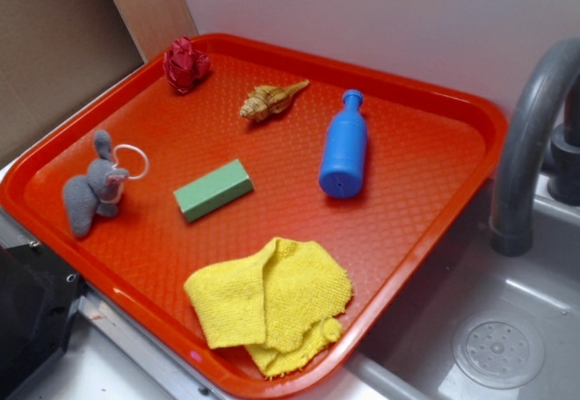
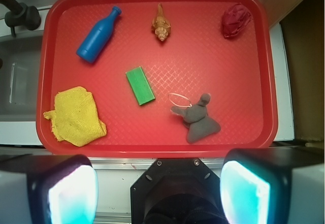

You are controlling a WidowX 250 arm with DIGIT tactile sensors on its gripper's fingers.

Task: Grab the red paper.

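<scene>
The red paper [image 1: 186, 63] is a small dark red crumpled ball in the far left corner of the orange-red tray [image 1: 426, 228]. In the wrist view the red paper [image 2: 235, 20] sits at the tray's top right corner. My gripper [image 2: 159, 189] hovers high above the tray's near edge, far from the paper. Its two pale fingers [image 2: 71, 191] stand wide apart with nothing between them. The gripper does not show in the exterior view.
On the tray lie a tan seashell [image 1: 270, 100], a blue bottle [image 1: 344, 146], a green block [image 1: 213, 190], a grey stuffed toy [image 1: 93, 187] with a white ring, and a yellow cloth [image 1: 270, 302]. A sink with a grey faucet [image 1: 530, 137] is at the right.
</scene>
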